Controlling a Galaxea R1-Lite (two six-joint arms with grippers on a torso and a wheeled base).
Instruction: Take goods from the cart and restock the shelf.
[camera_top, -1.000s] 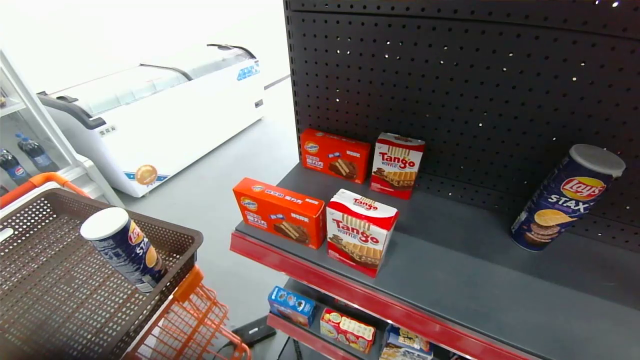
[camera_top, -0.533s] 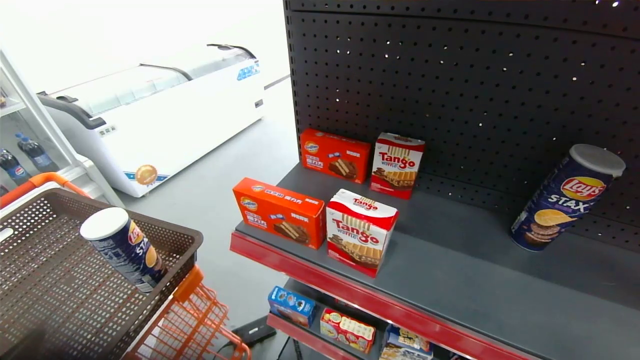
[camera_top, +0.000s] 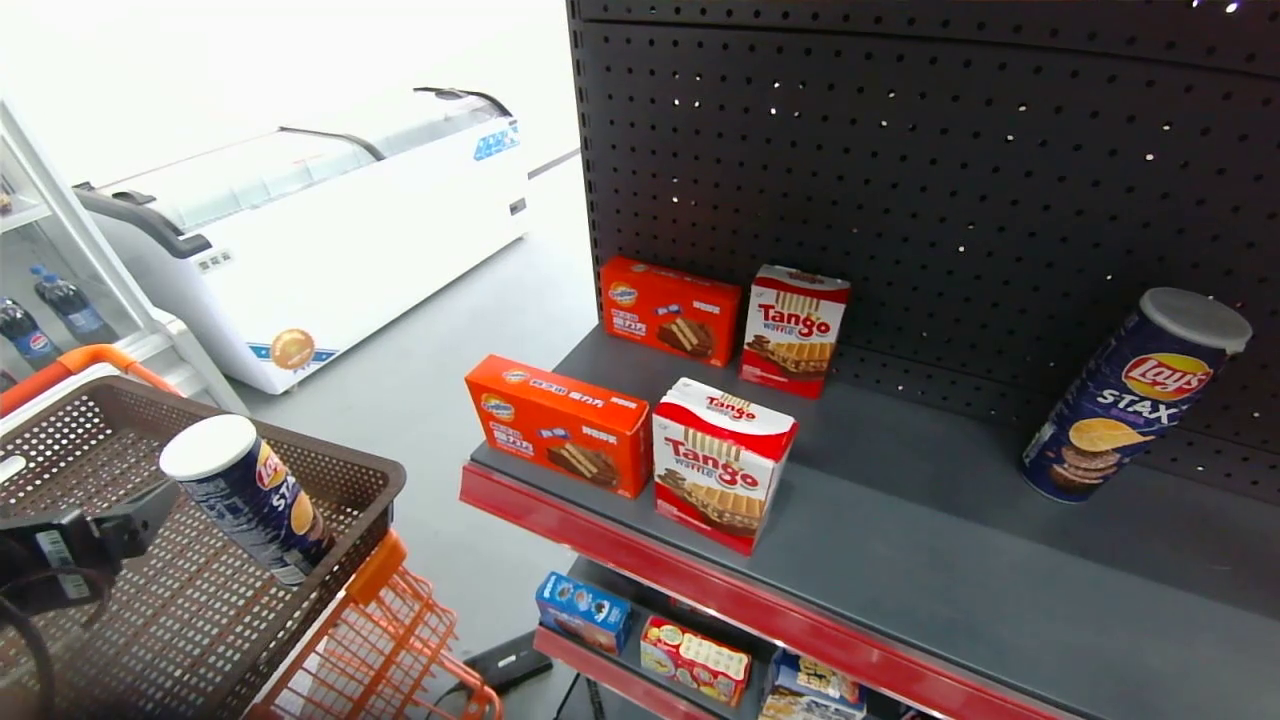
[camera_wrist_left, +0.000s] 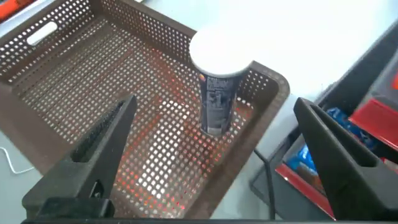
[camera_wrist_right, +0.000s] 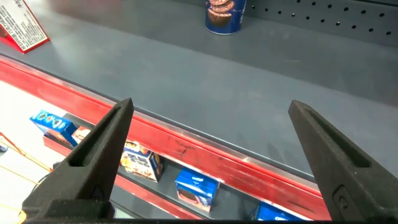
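Now, at the lower left of the frame, your left gripper (camera_wrist_left: 214, 112) hangs with jaws wide apart beside the chip can (camera_top: 245, 495) standing in the cart basket (camera_top: 330, 452); a glancing finger could topple it.

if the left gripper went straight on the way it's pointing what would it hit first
Most likely the chip can standing in the brown cart basket: it sits centred ahead of the open left gripper. Depth is unclear.

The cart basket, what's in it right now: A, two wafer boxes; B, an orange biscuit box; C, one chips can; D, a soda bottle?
C: a single chips can with a white lid stands in the brown basket, with no other goods beside it.
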